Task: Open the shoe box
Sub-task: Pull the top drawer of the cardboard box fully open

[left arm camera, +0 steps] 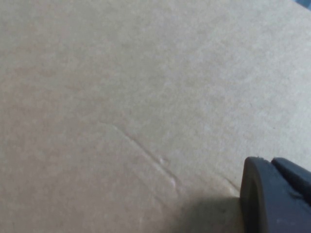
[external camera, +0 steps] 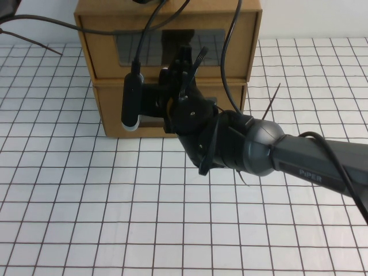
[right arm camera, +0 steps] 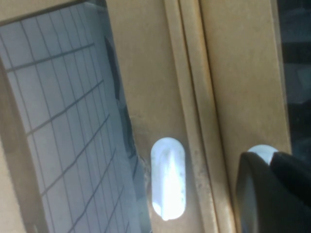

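The shoe box (external camera: 167, 34), a brown cardboard one with two drawer fronts stacked, is placed on the bench (external camera: 86, 201), which is covered with a white grid pattern. The right end effector (external camera: 185, 66) is held at the front of the box, so that the box is found directly ahead of it; whether contact is made cannot be told. The arm behind it is stretched over the bench from the robot's right side. The tip is located near the seam where the upper drawer (external camera: 98, 52) meets the lower drawer (external camera: 110, 112), and it cannot be told which of the two is addressed. How far the right end effector is open cannot be told, and a hold on anything is not clearly shown.

In the right wrist view a white oval piece (right arm camera: 168, 178) is seen in the cardboard just beside the end effector, and a second white piece (right arm camera: 261, 151) is partly covered by its dark body. A glossy window (right arm camera: 58, 121), in which grid lines are seen, is located to the left of the first oval piece. A black wrist camera (external camera: 132, 103) is mounted beside the right end effector, on the side toward the robot's left.

The left end effector (left arm camera: 274, 196) is seen only in its own wrist view, as a dark edge close to a plain brown cardboard surface (left arm camera: 121, 97). Its opening cannot be told either.
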